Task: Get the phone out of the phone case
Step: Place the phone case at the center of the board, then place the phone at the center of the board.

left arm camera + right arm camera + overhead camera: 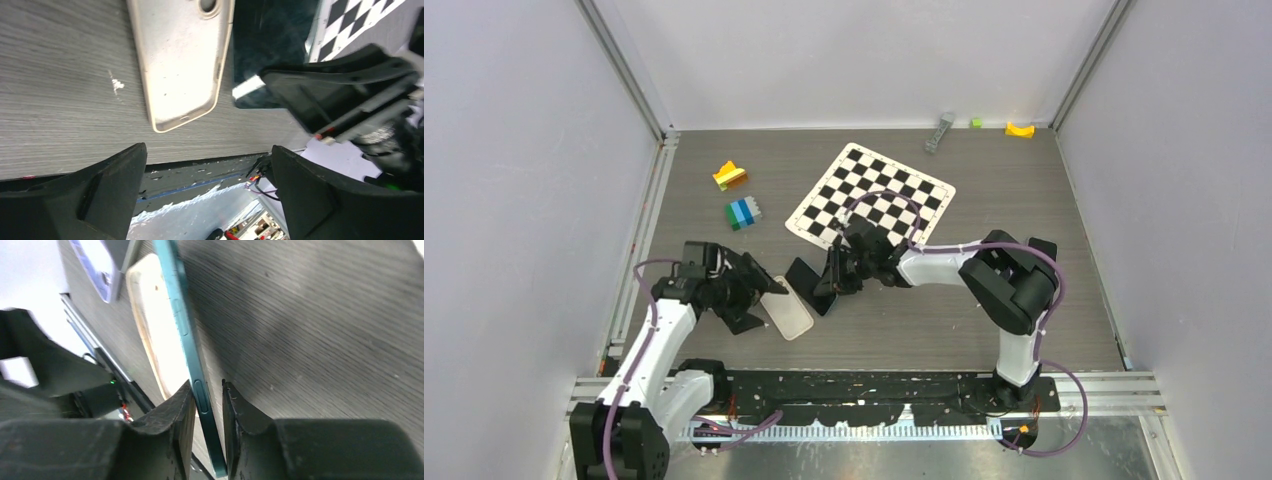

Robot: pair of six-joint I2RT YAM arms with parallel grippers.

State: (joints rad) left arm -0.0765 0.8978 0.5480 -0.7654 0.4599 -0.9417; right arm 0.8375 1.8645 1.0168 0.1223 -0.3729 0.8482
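Phone (179, 315) sits tilted between right fingers (170, 425), case (150, 325) flat beside.

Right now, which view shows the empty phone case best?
Left wrist: the phone case lies close, inside up, empty. Top external shows it small beside the left gripper; right wrist shows a strip behind the phone.

**Left jaws wide, right jaws just a slit**

so the left arm (659, 335) reaches forward and low, and the left gripper (207, 152) has its jaws spread wide. The right arm (1009, 290) is bent at the elbow, forearm pointing across, with the right gripper (207, 385) just beside the left one. Its jaws sit barely apart around the phone (175, 300) edge, and I honestly can't tell if they're pinching it.
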